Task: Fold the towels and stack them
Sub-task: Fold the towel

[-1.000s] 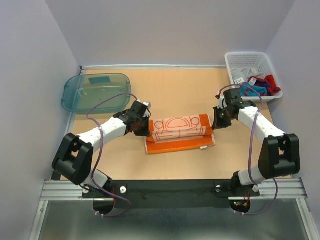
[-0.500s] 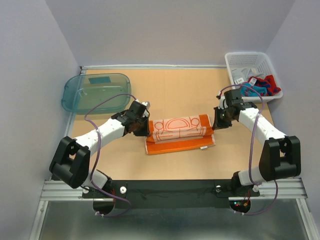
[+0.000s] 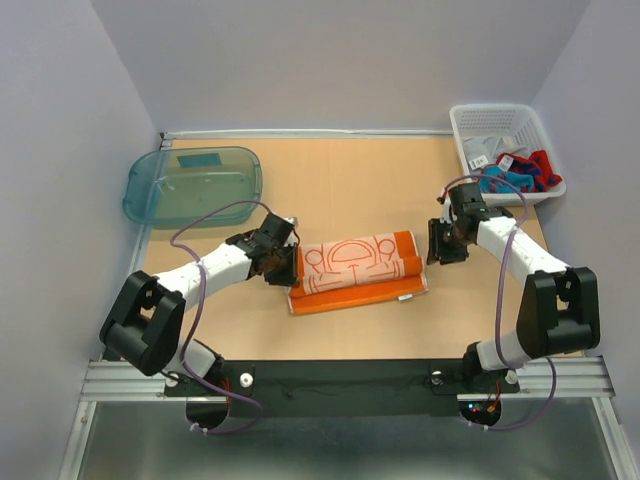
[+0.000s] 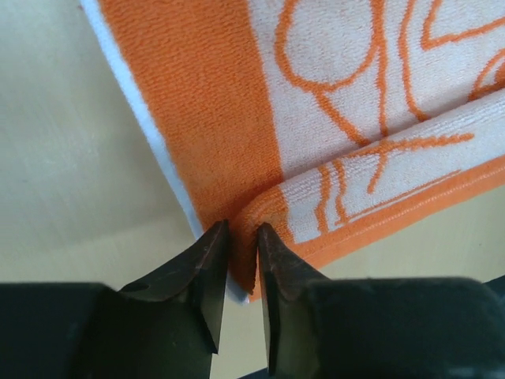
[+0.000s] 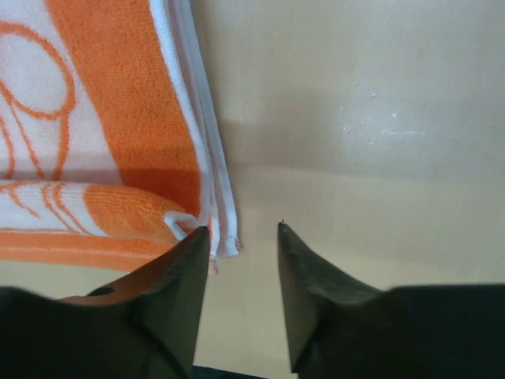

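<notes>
Where my left gripper (image 4: 241,237) opens: orange towel (image 4: 197,103), folded corner between its fingers.
My right gripper (image 5: 243,235): parted, empty, beside towel's edge on desk (image 5: 355,118).

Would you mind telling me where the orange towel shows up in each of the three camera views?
Top external: the orange towel lies near the picture's centre.
Left wrist: it fills the upper right, and its folded corner sits between the left hand's parted fingers.
Right wrist: it is at the upper left, beside the open right hand.
Shared landmark: the tan table under the towel.
</notes>
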You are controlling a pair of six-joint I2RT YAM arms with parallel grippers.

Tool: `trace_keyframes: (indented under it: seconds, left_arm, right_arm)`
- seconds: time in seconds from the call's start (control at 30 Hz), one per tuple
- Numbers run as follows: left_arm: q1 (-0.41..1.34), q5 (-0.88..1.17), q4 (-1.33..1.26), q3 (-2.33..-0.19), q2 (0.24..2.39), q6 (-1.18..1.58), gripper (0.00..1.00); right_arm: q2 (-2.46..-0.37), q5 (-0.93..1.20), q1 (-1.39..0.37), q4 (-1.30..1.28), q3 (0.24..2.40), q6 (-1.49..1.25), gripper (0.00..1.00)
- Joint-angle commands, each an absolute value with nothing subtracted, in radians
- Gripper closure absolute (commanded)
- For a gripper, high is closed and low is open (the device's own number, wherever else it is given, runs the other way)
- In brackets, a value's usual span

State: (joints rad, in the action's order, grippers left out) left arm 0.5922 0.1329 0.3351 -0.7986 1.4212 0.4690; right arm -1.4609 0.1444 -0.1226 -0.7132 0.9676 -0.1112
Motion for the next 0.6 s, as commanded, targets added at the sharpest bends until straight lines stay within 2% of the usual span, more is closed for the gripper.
trace_keyframes:
  seconds: [0.0,0.07,0.1,0.17,0.3,0.4,0.57]
  left_arm:
    - [0.603,0.092,0.405,-0.836,1.33,0.483,0.6]
    - [0.609,0.087,0.408,-0.856,1.281,0.497,0.5]
    - [0.612,0.089,0.41,-0.882,1.266,0.512,0.38]
    - [0.615,0.086,0.416,-0.91,1.229,0.529,0.32]
    - [0.623,0.078,0.405,-0.975,1.216,0.557,0.3]
    - [0.63,0.069,0.399,-1.006,1.288,0.554,0.31]
    - [0.695,0.066,0.391,-1.005,1.365,0.574,0.4]
  right_arm:
    - [-1.381,0.144,-0.121,-0.692,1.02,-0.109,0.49]
    - [-1.361,0.179,-0.138,-0.69,1.043,-0.115,0.46]
    - [-1.353,0.186,-0.144,-0.69,1.067,-0.13,0.46]
    - [-1.342,0.196,-0.169,-0.689,1.092,-0.141,0.46]
    - [-1.382,0.19,-0.238,-0.681,1.146,-0.173,0.46]
    - [-1.451,0.163,-0.308,-0.669,1.177,-0.201,0.46]
    - [-1.489,0.135,-0.396,-0.623,1.122,-0.267,0.47]
